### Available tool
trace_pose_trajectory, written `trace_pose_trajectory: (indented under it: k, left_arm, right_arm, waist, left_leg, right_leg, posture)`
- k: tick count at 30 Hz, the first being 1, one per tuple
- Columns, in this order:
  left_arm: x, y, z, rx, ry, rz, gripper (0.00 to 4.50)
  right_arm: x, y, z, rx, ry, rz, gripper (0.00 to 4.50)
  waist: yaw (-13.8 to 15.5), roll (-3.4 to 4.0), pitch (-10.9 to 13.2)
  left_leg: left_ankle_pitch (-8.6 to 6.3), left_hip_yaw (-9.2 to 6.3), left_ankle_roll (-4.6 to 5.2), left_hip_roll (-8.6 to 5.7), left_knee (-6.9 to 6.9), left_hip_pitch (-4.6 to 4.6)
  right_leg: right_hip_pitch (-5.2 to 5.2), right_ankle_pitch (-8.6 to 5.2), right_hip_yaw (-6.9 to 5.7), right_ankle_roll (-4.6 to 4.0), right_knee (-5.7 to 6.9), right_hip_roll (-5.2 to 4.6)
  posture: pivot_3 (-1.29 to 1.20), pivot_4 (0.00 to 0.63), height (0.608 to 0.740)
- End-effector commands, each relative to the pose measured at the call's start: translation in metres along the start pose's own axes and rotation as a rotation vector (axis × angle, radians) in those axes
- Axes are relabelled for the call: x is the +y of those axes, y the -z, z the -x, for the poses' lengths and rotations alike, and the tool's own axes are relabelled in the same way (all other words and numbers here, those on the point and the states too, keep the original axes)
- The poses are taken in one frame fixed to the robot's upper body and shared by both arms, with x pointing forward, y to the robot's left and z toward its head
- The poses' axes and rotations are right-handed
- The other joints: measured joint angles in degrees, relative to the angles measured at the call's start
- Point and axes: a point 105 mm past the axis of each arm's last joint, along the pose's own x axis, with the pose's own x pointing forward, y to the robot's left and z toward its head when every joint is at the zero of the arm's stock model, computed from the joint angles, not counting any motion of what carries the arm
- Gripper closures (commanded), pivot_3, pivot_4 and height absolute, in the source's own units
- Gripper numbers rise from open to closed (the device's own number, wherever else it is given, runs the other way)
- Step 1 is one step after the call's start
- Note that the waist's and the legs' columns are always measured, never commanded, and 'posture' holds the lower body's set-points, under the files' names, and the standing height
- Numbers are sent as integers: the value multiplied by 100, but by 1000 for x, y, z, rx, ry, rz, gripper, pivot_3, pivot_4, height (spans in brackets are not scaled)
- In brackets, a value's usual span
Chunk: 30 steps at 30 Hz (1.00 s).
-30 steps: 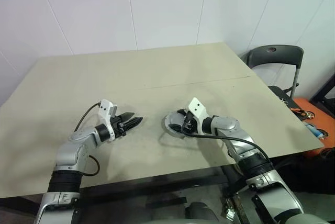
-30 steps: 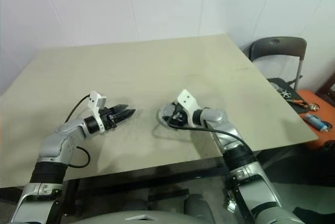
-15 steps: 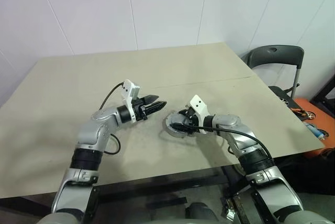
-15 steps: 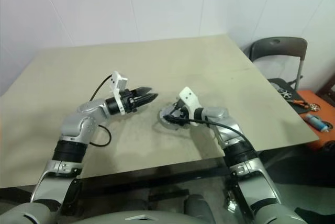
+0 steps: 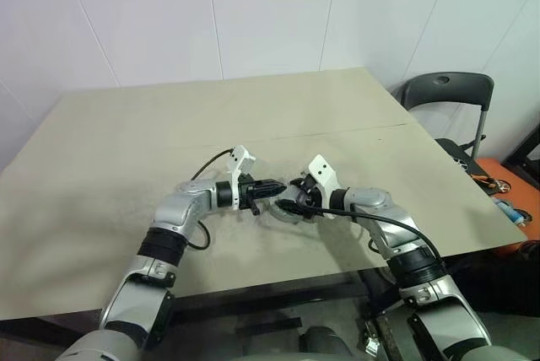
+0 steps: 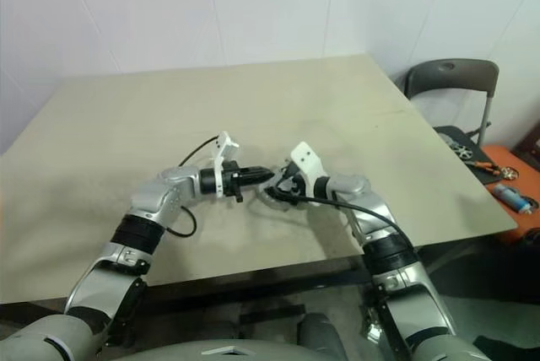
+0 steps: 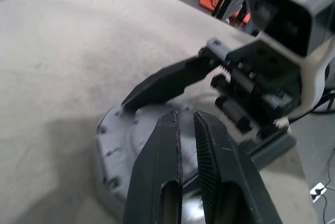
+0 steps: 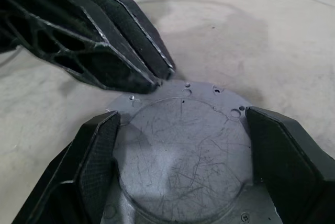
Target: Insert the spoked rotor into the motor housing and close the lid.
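Near the centre of my head view, slightly below the middle, a round grey metal lid (image 8: 183,150) with small holes near its edge lies flat atop the motor housing (image 7: 112,145) on the beige table (image 5: 126,150). My right gripper (image 8: 180,179) has its black fingers spread wide, one at each side of the lid. My left gripper (image 7: 186,124), jaws pressed together and holding nothing, points its tips over the lid's rim.

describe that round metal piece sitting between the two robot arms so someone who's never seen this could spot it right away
On the beige table, look near the front edge, where both arms meet. The motor housing, a flat grey disc with a scratched top and small holes around its rim, lies between the right pincer's spread fingers. The shut left pincer points at its edge.
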Motion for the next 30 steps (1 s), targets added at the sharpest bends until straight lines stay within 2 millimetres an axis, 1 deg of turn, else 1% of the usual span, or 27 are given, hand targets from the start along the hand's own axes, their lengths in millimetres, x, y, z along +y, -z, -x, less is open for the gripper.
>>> trace_pose_trajectory:
  k: [1, 7, 10, 15, 18, 21, 23, 26, 30]
  left_arm:
    - [-2, -19, 2, -51, -4, -49, 3961]
    - [-2, -15, 7, -60, -31, -27, 3961]
    - [-2, -13, 9, -58, -36, -28, 3961]
    - [-1, -15, 12, -61, -48, -33, 3961]
    - [-1, -17, 12, -64, -51, -34, 3961]
    - [-1, -17, 14, -65, -53, -34, 3961]
    - [-1, -17, 14, -65, -57, -32, 3961]
    - [-2, -16, 15, -67, -55, -28, 3961]
    - [-3, -15, 15, -66, -54, -24, 3961]
  right_arm:
    - [6, 60, -1, 204, 28, -122, 1002]
    - [8, 59, -9, 200, 43, -116, 1002]
    - [9, 60, -10, 203, 39, -104, 1002]
    - [11, 73, -8, 249, 19, -72, 1002]
    - [19, 81, 0, 271, -68, -119, 1002]
    - [11, 81, 5, 264, -64, -174, 1002]
    - [7, 76, 7, 249, -75, -196, 1002]
    - [6, 74, 8, 250, -97, -195, 1002]
    - [12, 73, 6, 254, -138, -187, 1002]
  waist:
    - [-6, 0, 0]
    - [-32, 0, 0]
    - [-43, 0, 0]
    - [-45, 1, -5]
    - [-41, 5, -12]
    - [7, 5, -16]
    - [2, 5, -16]
    - [-1, 2, -21]
    - [-5, 1, -23]
  left_leg:
    - [0, 0, 0, 0, 0, 2]
    - [0, -1, 0, 1, -1, 4]
    - [0, -1, 0, 2, -1, 7]
    - [0, -1, 0, 3, -1, 10]
    - [0, 0, 0, 3, -2, 12]
    - [0, -1, 0, 2, -13, 10]
    - [0, 0, 0, 1, -27, 10]
    - [0, 0, 0, 1, -49, 10]
    - [0, 0, 0, 2, -60, 7]
  right_leg:
    - [1, 0, 0, 0, 1, 0]
    - [0, -1, 0, -1, 4, 2]
    - [-1, -1, 1, -1, 7, 4]
    - [1, -7, 1, -12, 9, 5]
    - [3, -8, 1, -13, 8, 5]
    - [4, -9, -1, -6, 0, 2]
    - [4, -4, -1, 4, -15, -1]
    - [4, -2, -1, 3, -41, -2]
    - [4, -1, 0, 2, -58, -3]
  posture:
    - [0, 0, 740]
    - [0, 0, 740]
    - [0, 0, 740]
    - [0, 0, 740]
    - [0, 0, 740]
    - [0, 0, 740]
    - [0, 0, 740]
    - [0, 0, 740]
    - [0, 0, 740]
